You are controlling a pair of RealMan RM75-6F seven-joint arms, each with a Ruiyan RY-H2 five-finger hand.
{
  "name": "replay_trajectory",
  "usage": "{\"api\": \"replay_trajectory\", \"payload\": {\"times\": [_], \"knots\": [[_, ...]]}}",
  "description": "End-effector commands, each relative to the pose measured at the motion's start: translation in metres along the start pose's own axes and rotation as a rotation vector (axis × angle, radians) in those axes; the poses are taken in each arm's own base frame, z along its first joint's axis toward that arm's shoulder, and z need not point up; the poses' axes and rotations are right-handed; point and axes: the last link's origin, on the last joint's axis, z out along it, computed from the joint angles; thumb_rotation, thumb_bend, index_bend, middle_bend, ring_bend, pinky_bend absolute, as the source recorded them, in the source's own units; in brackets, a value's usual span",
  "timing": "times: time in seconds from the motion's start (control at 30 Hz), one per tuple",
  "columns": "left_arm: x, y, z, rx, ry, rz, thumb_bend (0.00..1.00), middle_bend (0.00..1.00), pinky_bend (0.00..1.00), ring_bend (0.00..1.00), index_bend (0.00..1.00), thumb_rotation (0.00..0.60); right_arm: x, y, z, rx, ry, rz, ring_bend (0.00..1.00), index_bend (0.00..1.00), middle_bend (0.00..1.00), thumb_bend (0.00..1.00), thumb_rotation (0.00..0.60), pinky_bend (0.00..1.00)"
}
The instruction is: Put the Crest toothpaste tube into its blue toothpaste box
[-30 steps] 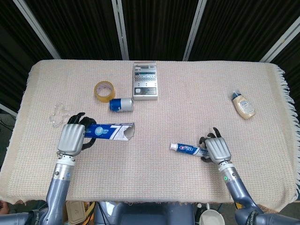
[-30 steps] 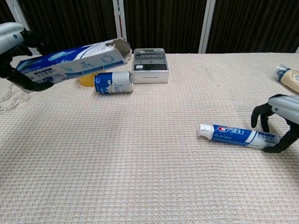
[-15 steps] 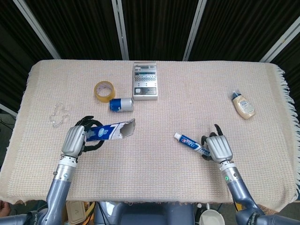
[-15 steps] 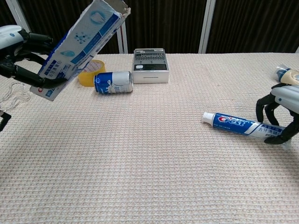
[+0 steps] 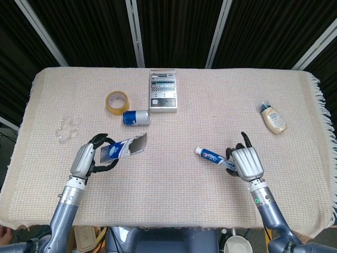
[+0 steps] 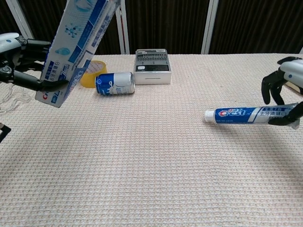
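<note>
Count on the beige woven tablecloth (image 5: 184,132):
- 1 blue-and-white Crest toothpaste tube (image 5: 213,157)
- 1 blue cardboard toothpaste box (image 5: 124,148)
- 1 roll of yellowish clear tape (image 5: 117,101)
- 1 blue-and-silver can lying on its side (image 5: 136,117)
- 1 grey boxy device with buttons (image 5: 163,90)
- 1 small cream squeeze bottle (image 5: 273,118)
- 1 clear plastic piece (image 5: 66,129)
- 2 robot hands: left (image 5: 86,159), right (image 5: 246,162)

A beige woven tablecloth (image 5: 210,121) before dark panels with pale posts (image 5: 134,31).

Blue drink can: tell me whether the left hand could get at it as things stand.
Probably not yet: the left hand already grips the toothpaste box, tilted upward. The blue can lies unobstructed beside the tape roll, so the full fingers are the only obstacle.
</note>
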Motion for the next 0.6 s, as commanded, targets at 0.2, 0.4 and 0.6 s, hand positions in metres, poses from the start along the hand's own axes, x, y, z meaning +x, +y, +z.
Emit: {"api": "replay_trajectory", "payload": {"times": [0.2,0.4,0.6], "knots": [[-0.004,-0.013,-0.001,0.026,-0.019,-0.056,0.31,0.39,0.21,0.18,0.41,0.600,0.047,-0.012,-0.007,0.046,0.108,-0.024,0.42,0.58,0.75,0.29,0.600,0.00],[-0.006,-0.026,-0.003,0.035,-0.021,-0.049,0.31,0.39,0.21,0.18,0.42,0.600,0.088,-0.019,-0.010,0.059,0.179,-0.071,0.42,0.58,0.75,0.29,0.600,0.00],[-0.008,-0.037,-0.007,0.020,-0.024,-0.056,0.31,0.39,0.21,0.18,0.42,0.600,0.148,-0.023,-0.018,0.058,0.307,-0.142,0.42,0.58,0.75,0.30,0.600,0.00]]}}
